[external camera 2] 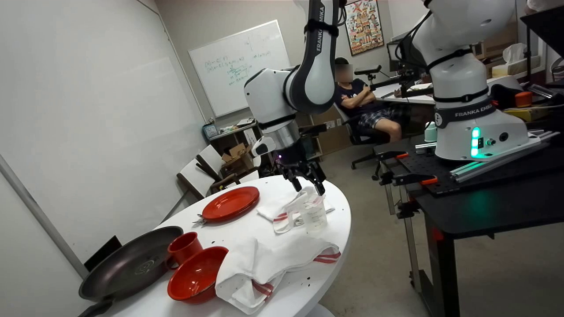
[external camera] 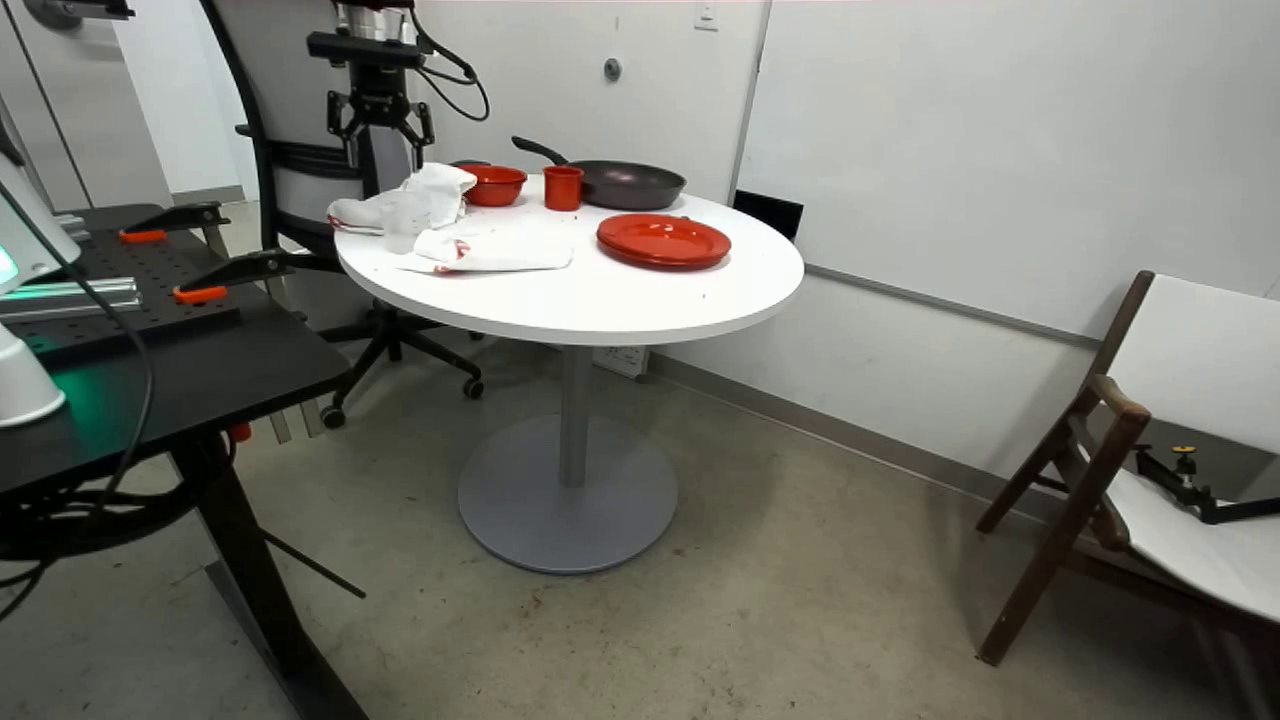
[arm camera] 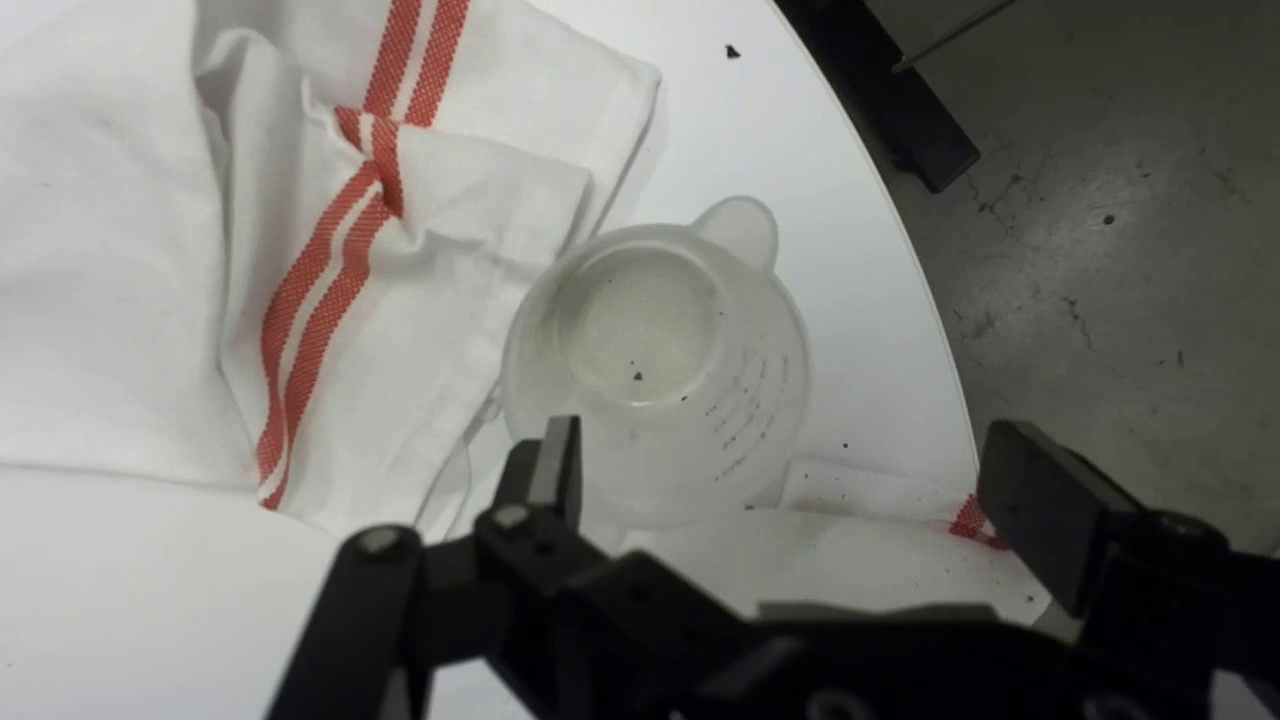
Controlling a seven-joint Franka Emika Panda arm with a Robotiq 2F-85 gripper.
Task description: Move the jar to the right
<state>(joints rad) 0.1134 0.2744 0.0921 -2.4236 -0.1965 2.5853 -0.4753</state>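
The jar is a clear plastic measuring jug with a spout, a handle and printed marks. It stands upright near the table edge in both exterior views (external camera: 403, 225) (external camera 2: 315, 216), and it is seen from above in the wrist view (arm camera: 650, 350). My gripper (external camera: 385, 162) is open, pointing down, with nothing between its fingers. It hovers above the jug, apart from it, also in an exterior view (external camera 2: 309, 189). In the wrist view the fingers (arm camera: 785, 450) are wide apart; the left finger overlaps the jug's lower rim in the picture, and the right one lies past the table edge.
The jug stands between two white towels with red stripes (external camera 2: 277, 257) (arm camera: 400, 250) on the round white table (external camera: 620, 312). Red plates (external camera: 664, 238), a red bowl (external camera: 492, 188), a red cup (external camera: 563, 190) and a dark pan (external camera: 628, 186) also stand there. An office chair (external camera: 290, 150) is behind.
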